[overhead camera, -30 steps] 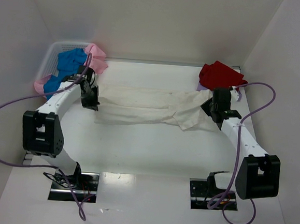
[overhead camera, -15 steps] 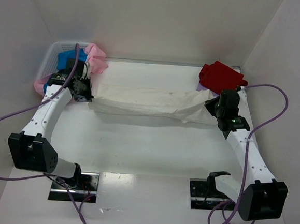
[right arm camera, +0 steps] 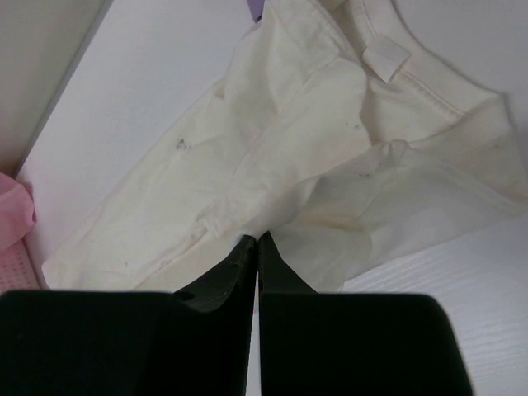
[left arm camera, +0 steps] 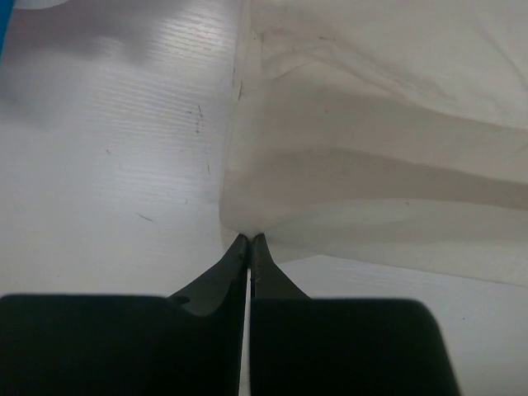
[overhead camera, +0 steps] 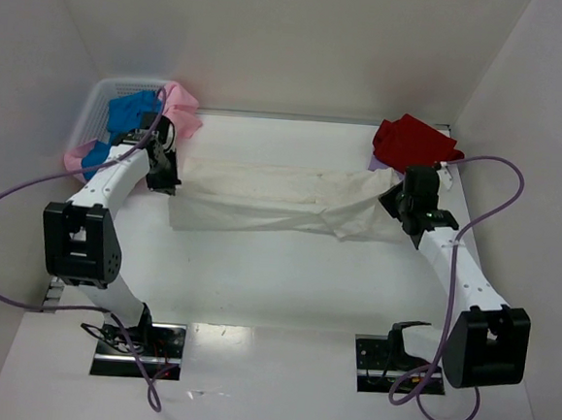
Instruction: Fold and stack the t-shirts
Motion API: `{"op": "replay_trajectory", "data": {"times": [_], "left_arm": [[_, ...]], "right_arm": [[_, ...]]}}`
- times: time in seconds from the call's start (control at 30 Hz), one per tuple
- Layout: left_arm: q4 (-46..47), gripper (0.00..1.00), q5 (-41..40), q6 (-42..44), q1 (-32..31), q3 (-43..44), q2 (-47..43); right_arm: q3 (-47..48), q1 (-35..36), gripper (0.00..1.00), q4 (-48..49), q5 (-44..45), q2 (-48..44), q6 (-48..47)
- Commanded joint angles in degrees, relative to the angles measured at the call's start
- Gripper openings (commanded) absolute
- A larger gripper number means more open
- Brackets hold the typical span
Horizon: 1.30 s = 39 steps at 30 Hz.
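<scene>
You had left tool [left arm camera: 249, 241] and right tool [right arm camera: 257, 239] clamped on cream t-shirt [overhead camera: 262, 199] ends, mid-frame: fold step. Next move likely needed both edges carried together.

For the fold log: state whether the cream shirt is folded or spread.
Partly folded: the cream shirt lies as a long doubled band, ends pinched by left gripper and right gripper.

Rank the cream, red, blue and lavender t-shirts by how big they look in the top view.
1. cream-white t-shirt, spread out wide.
2. red t-shirt, bunched up.
3. blue t-shirt, partly buried in the basket, so its rank against red is unsure.
4. lavender t-shirt, only a sliver beside the red.
</scene>
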Motion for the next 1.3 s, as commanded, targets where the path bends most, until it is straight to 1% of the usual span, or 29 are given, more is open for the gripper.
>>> {"op": "replay_trajectory", "data": {"times": [0.0,0.17,0.27,0.5,0.6,0.7,0.77,1.03,1.13,1.27], "left_arm": [[2.9,0.00,-0.8,1.5,0.6,2.6,2.3],[4.1,0.00,-1.4,2.0,1.1,2.6,6.0],[4.2,0.00,-2.0,2.5,1.7,2.6,6.6],[2.4,0.00,-5.7,2.6,1.7,-0.1,0.1],[1.6,0.00,-7.1,2.0,1.7,-0.2,-4.2],[-0.3,0.00,-8.9,2.0,1.7,0.4,-6.1],[0.4,0.00,-9.3,2.0,1.7,0.0,-6.4],[3.2,0.00,-8.8,3.7,1.7,2.3,1.7],[4.0,0.00,-8.8,4.5,1.7,4.6,5.2],[4.2,0.00,-9.4,4.8,1.7,8.6,10.1]], "right_arm": [[1.9,-1.0,0.04,4.8,1.1,1.0,-1.0],[0.7,-1.0,0.05,5.4,1.1,1.6,-0.4],[0.7,-1.6,0.05,4.8,1.1,1.0,-0.4],[-0.7,-2.1,0.05,2.2,1.8,-5.0,-0.5],[-2.0,-2.1,0.05,1.3,1.8,-7.0,-0.5],[-3.3,-2.1,0.05,0.9,0.7,-7.6,0.2],[-4.3,-2.1,0.05,0.7,0.5,-8.1,0.7],[-5.0,-2.1,0.05,2.1,1.4,-7.4,0.7],[-4.7,-2.1,0.05,2.9,1.7,-4.5,0.2],[-1.3,-2.1,0.05,4.8,2.3,0.9,-0.4]]}}
